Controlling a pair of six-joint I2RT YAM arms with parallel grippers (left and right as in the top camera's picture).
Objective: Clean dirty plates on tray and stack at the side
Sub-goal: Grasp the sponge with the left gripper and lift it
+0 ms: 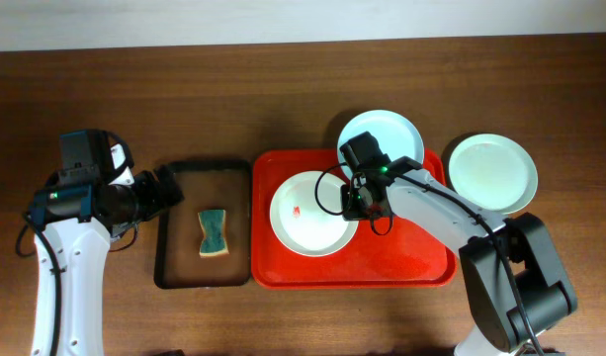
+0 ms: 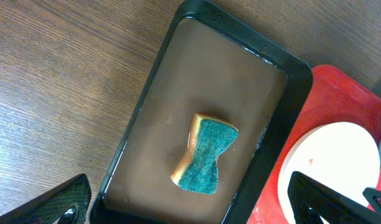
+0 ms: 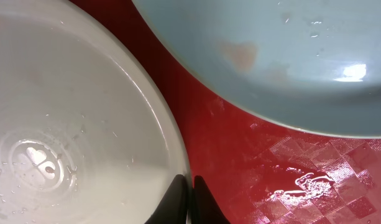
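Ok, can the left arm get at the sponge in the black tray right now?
Probably yes. The left gripper hangs open over the black tray, and the sponge lies alone in it with nothing covering it.

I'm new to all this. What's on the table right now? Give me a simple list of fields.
Red tray: holds two plates
Front plate: on tray, red smear
Back plate: overhanging tray's far edge
Third plate: on table, right of tray
Sponge: in black tray
Left gripper: open, near black tray
Right gripper: at front plate's rim, grip unclear
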